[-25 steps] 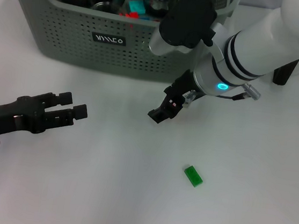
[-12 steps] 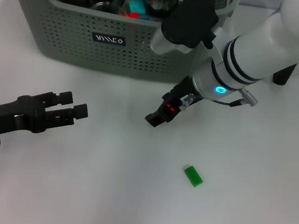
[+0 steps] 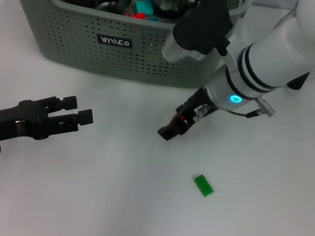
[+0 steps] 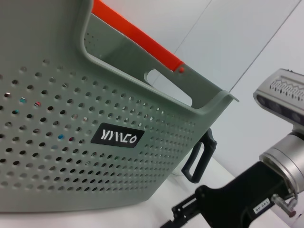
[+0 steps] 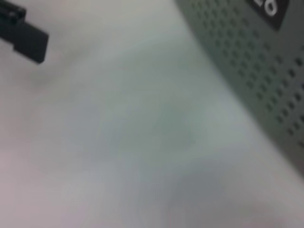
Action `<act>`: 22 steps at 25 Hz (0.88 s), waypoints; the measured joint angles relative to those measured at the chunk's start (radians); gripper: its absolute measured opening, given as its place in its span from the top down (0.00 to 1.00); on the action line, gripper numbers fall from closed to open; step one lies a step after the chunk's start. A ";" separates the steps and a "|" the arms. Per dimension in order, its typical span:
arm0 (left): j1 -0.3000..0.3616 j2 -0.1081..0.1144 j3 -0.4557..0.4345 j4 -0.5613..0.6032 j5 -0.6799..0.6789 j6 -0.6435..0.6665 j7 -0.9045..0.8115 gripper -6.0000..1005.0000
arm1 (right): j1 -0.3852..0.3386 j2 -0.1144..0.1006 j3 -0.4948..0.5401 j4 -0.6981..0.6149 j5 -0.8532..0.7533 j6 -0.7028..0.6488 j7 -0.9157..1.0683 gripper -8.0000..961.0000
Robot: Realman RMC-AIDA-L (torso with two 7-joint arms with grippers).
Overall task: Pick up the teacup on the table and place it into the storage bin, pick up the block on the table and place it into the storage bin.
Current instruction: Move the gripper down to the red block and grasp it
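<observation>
The grey-green perforated storage bin with a black label stands at the back; it also fills the left wrist view. Dark round items, a teal piece and a red piece lie inside; I cannot pick out a teacup among them. No teacup shows on the table. A small green block lies on the white table at the front right. My right gripper hangs just in front of the bin, up and left of the block and apart from it. My left gripper is open and empty at the left, low over the table.
The white right arm reaches across the bin's right corner. A black loop handle shows beside the bin's corner in the left wrist view. The right wrist view shows table, the bin wall and a left fingertip.
My right gripper has shifted slightly down and to the right, toward the green block. The left arm and the block have not moved.
</observation>
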 joint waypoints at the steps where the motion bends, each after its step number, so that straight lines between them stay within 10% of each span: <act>1: 0.000 0.000 0.000 0.000 0.000 0.000 0.000 0.22 | 0.000 -0.001 0.001 -0.004 0.000 -0.019 -0.001 0.24; 8: 0.002 0.001 -0.001 0.000 0.000 0.000 -0.001 0.22 | -0.011 -0.011 0.064 -0.063 -0.006 -0.169 -0.029 0.24; 22: 0.003 0.000 0.000 0.000 0.000 0.000 -0.001 0.22 | -0.017 0.000 0.045 -0.058 -0.010 -0.044 -0.055 0.25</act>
